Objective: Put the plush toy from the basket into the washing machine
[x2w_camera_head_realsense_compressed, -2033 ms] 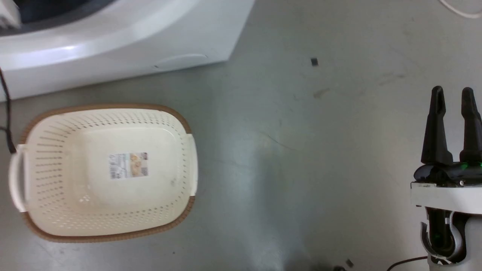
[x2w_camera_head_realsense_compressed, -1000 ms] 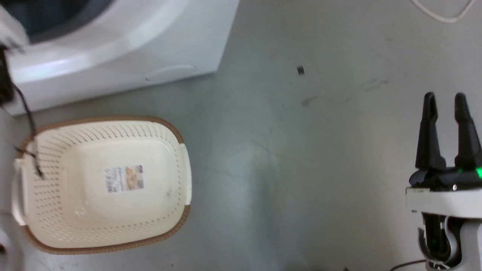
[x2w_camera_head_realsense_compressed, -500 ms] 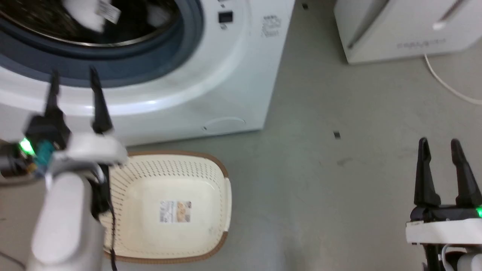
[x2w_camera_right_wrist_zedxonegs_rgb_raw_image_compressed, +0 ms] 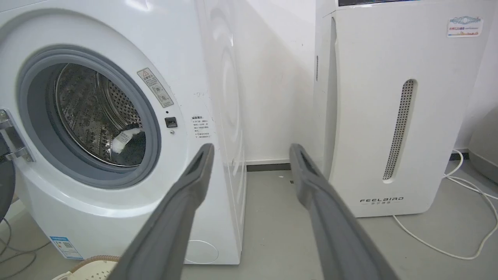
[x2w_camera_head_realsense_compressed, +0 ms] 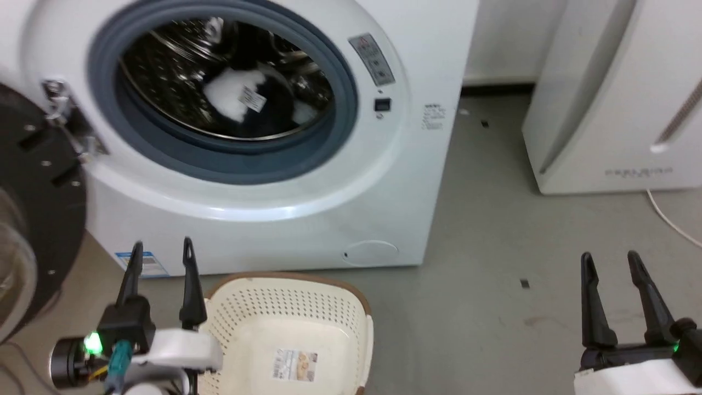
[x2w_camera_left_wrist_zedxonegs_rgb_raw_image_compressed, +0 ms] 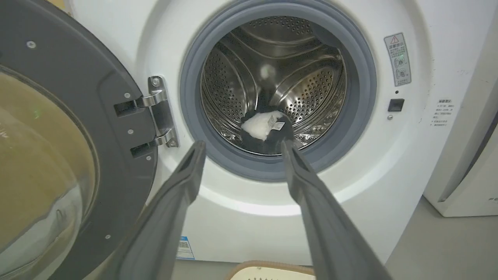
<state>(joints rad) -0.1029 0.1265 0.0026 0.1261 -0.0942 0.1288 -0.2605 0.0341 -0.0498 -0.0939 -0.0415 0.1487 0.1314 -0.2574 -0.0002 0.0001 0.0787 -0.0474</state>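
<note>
The black-and-white plush toy [x2w_camera_head_realsense_compressed: 249, 104] lies in the steel drum of the washing machine [x2w_camera_head_realsense_compressed: 329, 192], white tag up; it also shows in the left wrist view [x2w_camera_left_wrist_zedxonegs_rgb_raw_image_compressed: 264, 130] and the right wrist view [x2w_camera_right_wrist_zedxonegs_rgb_raw_image_compressed: 128, 146]. The black-framed glass door [x2w_camera_head_realsense_compressed: 27, 230] hangs wide open at the left. On the floor before the machine sits the cream basket [x2w_camera_head_realsense_compressed: 241, 323] with only its label sticker inside. My left gripper [x2w_camera_head_realsense_compressed: 162, 249] is open over the basket's left rim, outside the drum, holding nothing. My right gripper [x2w_camera_head_realsense_compressed: 610, 262] is open at the lower right above bare floor.
A white FEELBIRD appliance [x2w_camera_head_realsense_compressed: 620, 93] stands right of the machine, with a white cable [x2w_camera_head_realsense_compressed: 672, 219] trailing on the grey floor. A strip of floor [x2w_camera_head_realsense_compressed: 482, 230] separates the two. The open door [x2w_camera_left_wrist_zedxonegs_rgb_raw_image_compressed: 58, 136] takes up the space to the machine's left.
The head camera has tilted up from the floor and basket to the machine's front and drum. My left arm has come into view, open, by the basket. The right gripper has risen and turned a little, still open.
</note>
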